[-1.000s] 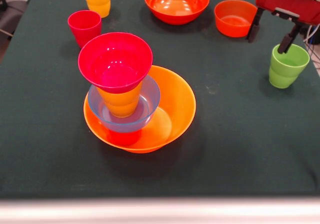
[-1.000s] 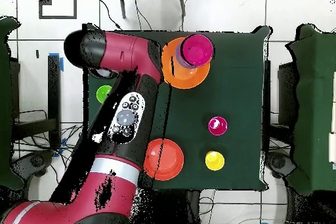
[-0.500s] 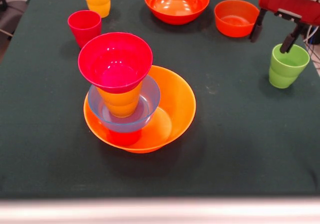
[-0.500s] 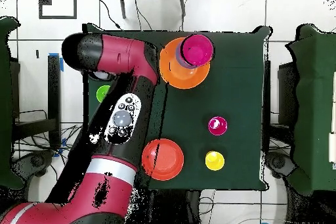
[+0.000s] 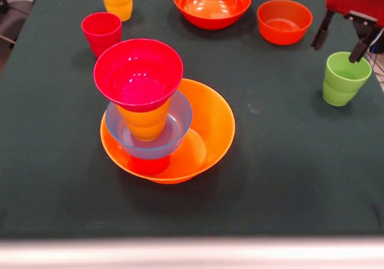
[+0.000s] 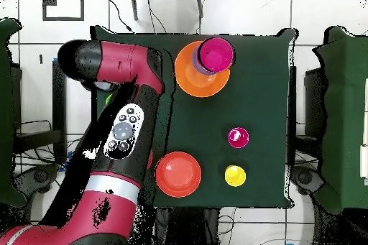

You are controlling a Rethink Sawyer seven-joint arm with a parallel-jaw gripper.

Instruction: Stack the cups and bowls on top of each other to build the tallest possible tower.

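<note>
The gripper (image 5: 344,40) has slid sideways toward the table's (image 5: 288,161) right edge and now hangs with jaws wide and empty just above the green cup (image 5: 345,78). That suggests the green cup is the next piece for the tower (image 5: 144,110), which stands unchanged near the table's middle with the magenta bowl (image 5: 138,74) on top.

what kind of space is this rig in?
Probably a lab or workshop: a table draped in dark green cloth, loose cables on a pale tiled floor, and the robot arm beside it.
</note>
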